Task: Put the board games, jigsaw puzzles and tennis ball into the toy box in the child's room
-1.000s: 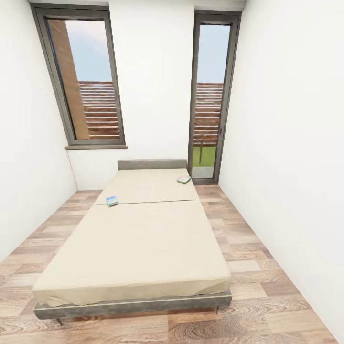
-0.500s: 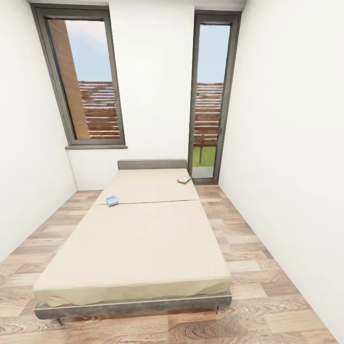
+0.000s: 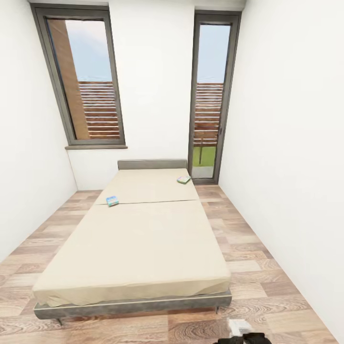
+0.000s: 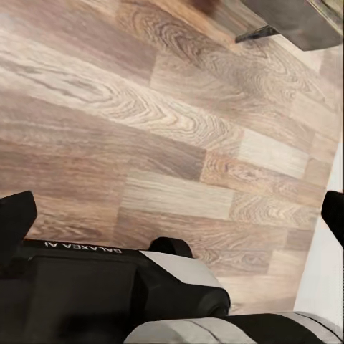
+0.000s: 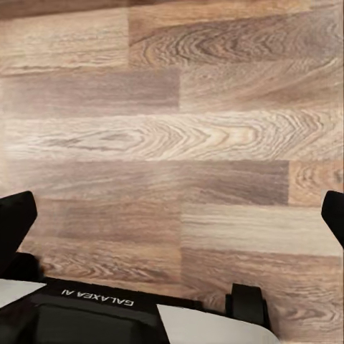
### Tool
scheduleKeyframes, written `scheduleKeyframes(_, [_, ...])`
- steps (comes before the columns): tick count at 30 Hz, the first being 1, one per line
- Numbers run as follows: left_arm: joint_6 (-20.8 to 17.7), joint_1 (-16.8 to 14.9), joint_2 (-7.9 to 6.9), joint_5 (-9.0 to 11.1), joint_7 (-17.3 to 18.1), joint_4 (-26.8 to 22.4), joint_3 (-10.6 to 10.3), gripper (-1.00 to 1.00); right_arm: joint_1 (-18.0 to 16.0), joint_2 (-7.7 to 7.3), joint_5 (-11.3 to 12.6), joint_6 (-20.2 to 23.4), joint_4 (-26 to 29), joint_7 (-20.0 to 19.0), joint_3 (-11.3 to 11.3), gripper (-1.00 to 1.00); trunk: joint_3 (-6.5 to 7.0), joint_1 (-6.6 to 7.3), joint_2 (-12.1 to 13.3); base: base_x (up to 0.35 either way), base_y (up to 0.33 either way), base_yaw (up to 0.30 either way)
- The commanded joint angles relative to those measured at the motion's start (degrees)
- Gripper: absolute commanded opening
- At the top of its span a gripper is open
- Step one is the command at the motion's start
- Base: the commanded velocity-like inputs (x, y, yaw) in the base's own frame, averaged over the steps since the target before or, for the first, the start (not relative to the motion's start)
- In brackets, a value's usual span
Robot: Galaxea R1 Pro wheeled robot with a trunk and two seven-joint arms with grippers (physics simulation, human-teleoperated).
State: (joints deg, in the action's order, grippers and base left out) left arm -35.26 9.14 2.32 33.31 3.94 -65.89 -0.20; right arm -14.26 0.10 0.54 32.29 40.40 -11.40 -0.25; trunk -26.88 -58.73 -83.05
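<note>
My left gripper (image 4: 172, 215) hangs over bare wood-plank floor (image 4: 143, 143), its two black fingertips (image 4: 14, 218) spread wide at opposite edges of the wrist view, nothing between them. A corner of the dark grey bed frame (image 4: 301, 25) sits at about one o'clock from it. My right gripper (image 5: 172, 215) is spread just as wide over the planks, its fingertips (image 5: 14, 218) also at the frame edges, holding nothing.

From the head camera, a bit of black and white arm (image 3: 241, 332) pokes in at about five o'clock, over the floor just short of the foot of the bed (image 3: 138, 239). The bed runs straight away from me toward twelve o'clock, plain beige mattress, low headboard against the far wall. Two board games lie flat on it, well apart: a blue box (image 3: 112, 200) near the mattress's left edge at about eleven o'clock, and a green-edged box (image 3: 184, 179) farther up near the right edge at about one o'clock. Behind the headboard stand two tall dark-framed windows (image 3: 86, 81).
</note>
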Motion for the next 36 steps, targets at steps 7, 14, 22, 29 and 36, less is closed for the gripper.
scheduleKeyframes(7, [-1.6,0.0,-0.97,7.7,1.3,0.2,-0.1,1.00,-0.4,-0.08,-0.3,0.8,2.0,-9.5,0.0,1.00,-0.05,0.00,0.0,0.000,0.000,0.000])
scheduleKeyframes(14, [-2.0,0.0,-1.47,10.0,1.4,-0.3,-0.2,1.00,-0.6,0.01,-0.4,1.1,4.4,-13.6,0.1,1.00,-0.05,0.00,0.0,0.000,0.000,0.000])
scheduleKeyframes(22, [-0.9,-1.1,-1.75,6.3,-2.9,-5.4,0.6,1.00,-0.7,0.05,-0.6,1.6,6.3,-14.4,2.4,1.00,-0.05,0.00,0.0,0.000,0.000,0.000])
scheduleKeyframes(29, [2.0,-4.0,-1.71,1.6,-19.2,-10.7,2.6,1.00,-0.9,0.07,-0.7,1.8,7.2,-10.3,4.5,1.00,-0.05,0.00,0.0,0.000,0.000,0.000])
scheduleKeyframes(36, [4.1,-7.7,-1.58,-0.7,-33.2,-16.3,3.5,1.00,-4.4,0.07,-0.4,1.9,10.4,0.8,5.5,1.00,-0.05,0.00,0.0,0.000,0.000,0.000])
